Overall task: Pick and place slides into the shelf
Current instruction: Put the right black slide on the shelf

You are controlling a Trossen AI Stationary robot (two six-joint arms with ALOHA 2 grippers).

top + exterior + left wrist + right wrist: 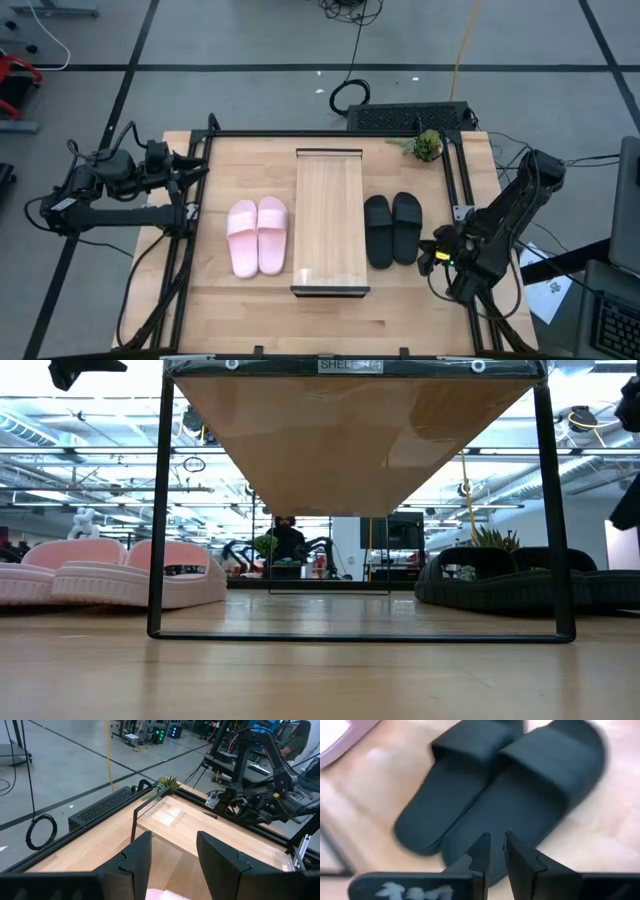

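Note:
Two pale pink slides (258,236) lie side by side, soles down, on the table left of the shelf (330,222). Two black slides (391,229) lie the same way on its right. The shelf, a long light-wood panel, stands on thin dark frame legs (155,510) between the pairs. My left gripper (200,168) hovers open at the table's left edge, away from the pink slides. My right gripper (496,840) hangs over the near end of the black slides (510,795), with only a narrow gap between its fingers and touching nothing.
A small green plant (427,146) sits at the table's far right corner. A dark metal frame (300,134) runs around the tabletop. A black perforated box (410,115) lies beyond the far edge. Bare wood (300,320) shows along the near edge.

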